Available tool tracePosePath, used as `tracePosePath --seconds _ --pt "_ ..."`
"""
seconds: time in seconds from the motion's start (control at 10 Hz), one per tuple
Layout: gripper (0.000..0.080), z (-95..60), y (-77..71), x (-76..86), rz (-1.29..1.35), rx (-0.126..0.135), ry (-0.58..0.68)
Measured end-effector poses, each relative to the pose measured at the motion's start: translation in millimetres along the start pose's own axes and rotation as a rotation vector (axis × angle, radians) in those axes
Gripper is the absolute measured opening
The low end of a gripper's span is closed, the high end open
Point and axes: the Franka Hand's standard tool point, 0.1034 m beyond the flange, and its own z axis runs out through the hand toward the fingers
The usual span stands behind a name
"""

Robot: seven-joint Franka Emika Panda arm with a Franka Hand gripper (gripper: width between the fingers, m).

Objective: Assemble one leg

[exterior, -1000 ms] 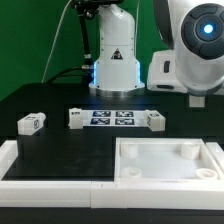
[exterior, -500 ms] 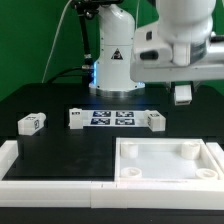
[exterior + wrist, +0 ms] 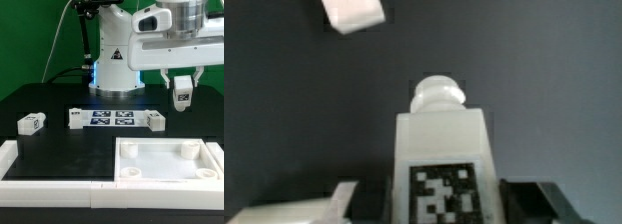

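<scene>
Gripper (image 3: 182, 85) is closed on one leg (image 3: 182, 97). Jaws pinch its flat sides and hold it in the air on the exterior view's right, clear of everything below. It hangs over or just behind the far side of the tray; depth is hard to judge from this angle.

Wrist view: leg (image 3: 441, 140) sits square between the fingers (image 3: 310, 205). Tag faces the camera and the rounded peg end points away from the wrist, at the dark table. My read is that it's held by the body so the peg end stays free to seat.

Table (image 3: 60, 145) is black and matte, so the white parts stand out.

Tray (image 3: 165, 178) lies flat at the near right, open side up, with raised sockets at its corners. Nearest one to the leg looks like the far socket (image 3: 183, 150). Probably the target, can't confirm.

White rail (image 3: 50, 185) runs along the near edge and up the exterior view's left, likely a stop to keep parts on the table.

Marker board (image 3: 112, 118) lies flat mid-table.

First spare leg (image 3: 31, 123) sits alone on the left. Second spare leg (image 3: 76, 119) and third spare leg (image 3: 153, 121) lie at the board's two ends, just beside it.

Small white block (image 3: 354, 14) shows at the edge of the wrist view. Can't tell which part it is.

Judgement: carry phase. Alignment over a socket comes next.
</scene>
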Motion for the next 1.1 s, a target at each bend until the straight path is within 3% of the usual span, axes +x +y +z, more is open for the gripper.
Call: tracePosePath --seconds 0.2,0.5,1.0,1.1 --pt "0.029 -9.6 9.4 26.1 -0.064 -0.006 0.16" --pt "0.029 -28.1 29.6 69.5 -0.124 -0.009 0.208" --pt "0.029 -24.5 29.9 69.1 -0.128 -0.009 0.204" --pt "0.029 -19.9 31.5 77.1 -0.14 -0.009 0.202"
